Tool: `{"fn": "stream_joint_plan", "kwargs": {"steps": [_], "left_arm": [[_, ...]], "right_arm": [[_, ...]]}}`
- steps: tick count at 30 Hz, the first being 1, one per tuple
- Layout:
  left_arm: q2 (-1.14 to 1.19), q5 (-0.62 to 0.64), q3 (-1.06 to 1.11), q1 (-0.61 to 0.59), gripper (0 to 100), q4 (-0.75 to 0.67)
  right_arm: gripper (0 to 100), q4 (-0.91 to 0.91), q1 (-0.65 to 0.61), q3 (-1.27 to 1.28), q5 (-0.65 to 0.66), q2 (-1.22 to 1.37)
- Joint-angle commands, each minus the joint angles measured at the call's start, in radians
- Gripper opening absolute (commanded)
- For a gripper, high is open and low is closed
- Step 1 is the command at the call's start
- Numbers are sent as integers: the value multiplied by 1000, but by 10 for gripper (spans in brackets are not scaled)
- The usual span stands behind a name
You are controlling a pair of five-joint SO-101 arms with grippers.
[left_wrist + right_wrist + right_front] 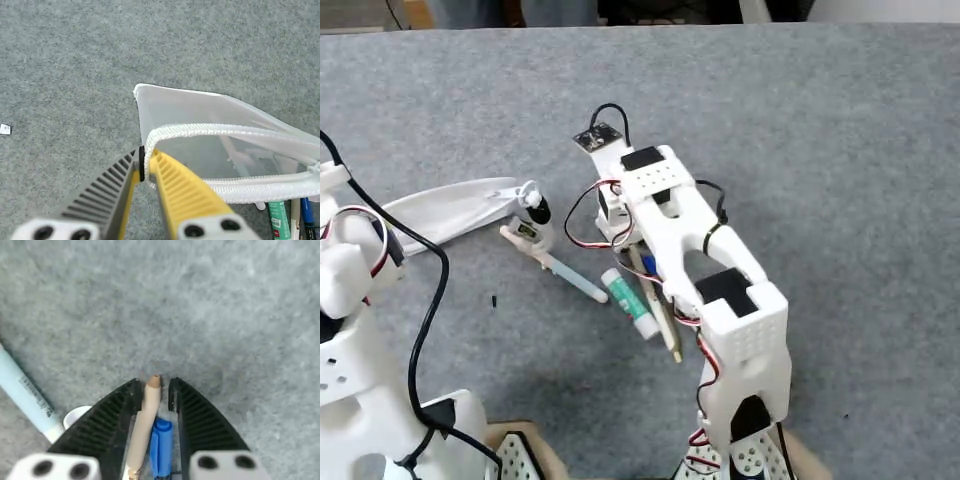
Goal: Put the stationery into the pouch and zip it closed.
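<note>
The left claw [143, 162] is clenched on the end of the white mesh pouch [450, 210], the zip edge being pinched between its grey and yellow fingers with no gap left. The pouch is laid flat on the grey table [820, 150], and its mouth is seen parted in the left wrist view. Just beside the pouch's far end a small white item with a black cap [534, 205] is found. Next, a light-blue pen [575, 278] is laid slantwise, then a green-and-white glue stick [630, 302]. The right claw [155, 382] is lowered to the table and narrowed to a slim gap, in which a wooden pencil's tip stands, not yet gripped, with a blue pen [161, 440] lying beside it
</note>
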Motion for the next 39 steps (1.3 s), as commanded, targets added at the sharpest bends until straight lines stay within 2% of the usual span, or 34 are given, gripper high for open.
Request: {"fn": "stream_joint_plan", "kwargs": {"steps": [1, 5, 9, 21, 33, 39], "left_arm": [[-5, 5, -5, -15, 28, 6], [-5, 5, -5, -15, 28, 6], [-5, 5, -5, -15, 28, 6], [-8, 5, -5, -15, 28, 6], [-9, 6, -4, -13, 28, 6], [-9, 6, 48, -12, 28, 6]], "right_arm": [[103, 3, 5, 12, 5, -5], [100, -38, 0, 59, 5, -5], [13, -84, 3, 94, 11, -8], [12, -41, 6, 8, 11, -44], [12, 144, 6, -222, 11, -417], [12, 114, -3, -269, 2, -639]]}}
